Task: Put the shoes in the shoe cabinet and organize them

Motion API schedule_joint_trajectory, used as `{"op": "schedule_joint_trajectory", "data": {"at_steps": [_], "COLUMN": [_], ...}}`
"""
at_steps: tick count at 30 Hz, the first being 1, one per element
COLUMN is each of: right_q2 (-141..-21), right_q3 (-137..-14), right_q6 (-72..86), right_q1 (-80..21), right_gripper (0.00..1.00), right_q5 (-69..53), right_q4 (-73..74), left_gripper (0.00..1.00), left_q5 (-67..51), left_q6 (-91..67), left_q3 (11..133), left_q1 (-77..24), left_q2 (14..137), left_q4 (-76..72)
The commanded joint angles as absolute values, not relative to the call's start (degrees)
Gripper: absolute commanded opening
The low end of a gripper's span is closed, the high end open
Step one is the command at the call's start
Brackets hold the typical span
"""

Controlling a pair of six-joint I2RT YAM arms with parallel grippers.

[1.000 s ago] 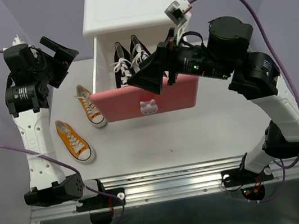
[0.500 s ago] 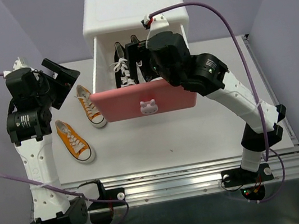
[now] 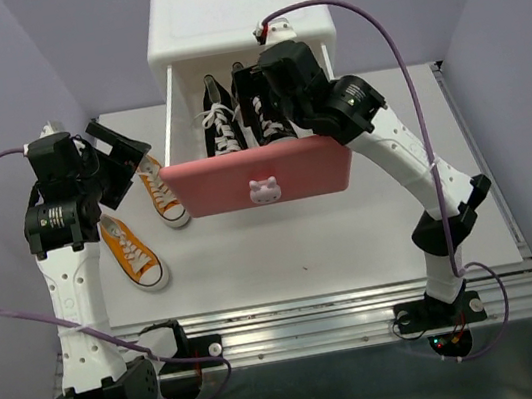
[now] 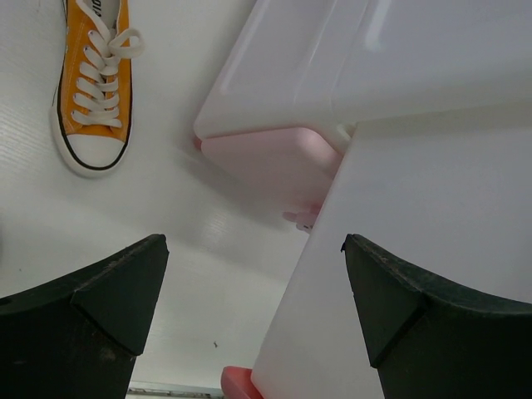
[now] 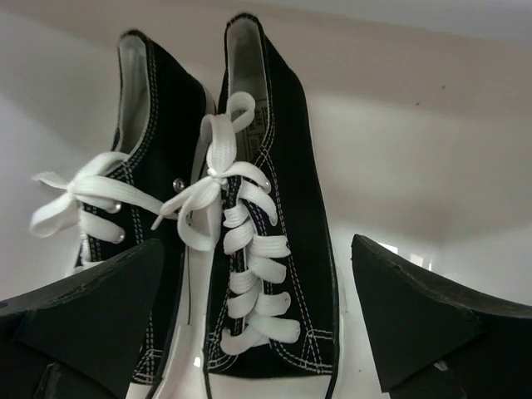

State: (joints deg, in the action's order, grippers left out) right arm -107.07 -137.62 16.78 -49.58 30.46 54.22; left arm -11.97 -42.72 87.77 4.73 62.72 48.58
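The shoe cabinet [image 3: 234, 7] is white, and its deeper pink upper drawer [image 3: 316, 166] is pulled out. Two black shoes [image 3: 217, 116] [image 3: 271, 128] lie side by side inside it, toes toward the drawer front. My right gripper [image 3: 264, 93] hangs open just above the right black shoe [image 5: 274, 208], fingers either side of it and touching nothing [image 5: 256, 249]. Two orange shoes [image 3: 160, 188] [image 3: 132, 249] lie on the table left of the cabinet. My left gripper [image 3: 123, 156] stands open and empty [image 4: 252, 249] above that spot, with one orange shoe [image 4: 93, 83] in its view.
The drawer's white side wall [image 4: 416, 249] fills the right of the left wrist view, close to that gripper's right finger. A pale pink drawer front [image 4: 274, 158] shows beyond it. A metal rail [image 3: 305, 315] runs along the table's near edge.
My right arm has swung from in front of the drawer to above it, its gripper now over the black shoes. My left gripper has dropped nearer the orange shoes. Both stayed open.
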Motion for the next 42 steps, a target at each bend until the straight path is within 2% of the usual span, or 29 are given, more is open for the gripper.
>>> {"op": "schedule_joint_trajectory", "data": {"at_steps": [1,5,6,7,8,10,17,20,28,31,35,37,39,41,42], "right_q2": [-107.58,-108.02,-108.02,-108.02,-108.1,-108.19,-106.96,-106.0,-104.59,-105.91,-104.86,-103.37,-102.83,-103.27,-103.62], "right_q3": [-140.01,-138.96,-138.96,-139.13,-139.57,-140.71,-142.29,-142.3,-137.29,-139.65,-138.7,-136.07,-135.88,-137.72,-138.51], "right_q6": [18.8,18.81,18.81,18.81,18.81,18.63,10.31,6.77,0.81,-1.67,4.37,7.28,10.36,13.34,14.32], "right_q1": [-47.73,-47.72,-47.72,-47.72,-47.72,-47.72,-47.72,-47.2,-47.2,-46.67,-46.67,-46.67,-46.67,-46.67,-46.67], "right_gripper": [0.97,0.79,0.66,0.58,0.42,0.32,0.19,0.17,0.15,0.15,0.18,0.36,0.68,0.78,0.88], "right_q5": [20.67,19.77,20.04,20.3,21.09,22.58,29.17,33.39,33.48,30.25,22.78,18.82,14.71,12.32,10.74], "right_q4": [57.2,59.06,59.24,59.15,59.06,58.71,55.02,54.58,50.8,50.8,50.71,49.49,48.26,46.85,46.67], "left_gripper": [0.99,0.99,0.99,0.99,0.99,0.99,0.99,0.99,0.99,0.99,0.99,0.99,0.99,0.99,0.99], "left_q5": [-10.9,-10.63,-10.55,-10.63,-10.63,-10.55,-10.28,-10.02,-8.97,-9.14,-9.05,-8.96,-8.96,-9.23,-9.4], "left_q6": [-42.8,-43.33,-43.42,-43.5,-43.59,-43.77,-43.6,-43.16,-43.07,-42.98,-43.24,-43.33,-43.33,-43.68,-43.86], "left_q3": [88.42,87.1,86.93,86.66,86.57,86.13,85.96,86.04,85.34,84.9,84.29,84.2,84.11,83.5,83.32], "left_q1": [5.1,5.1,5.1,5.1,5.1,5.1,5.1,5.1,5.1,5.1,5.1,5.1,5.1,5.1,5.1], "left_q2": [61.52,61.08,61.0,61.0,60.91,61.0,60.73,60.73,59.24,59.06,58.45,58.19,58.18,58.18,58.1], "left_q4": [46.67,46.41,46.32,46.14,46.14,46.06,46.67,47.46,48.95,49.3,49.48,49.48,49.57,49.4,49.31]}}
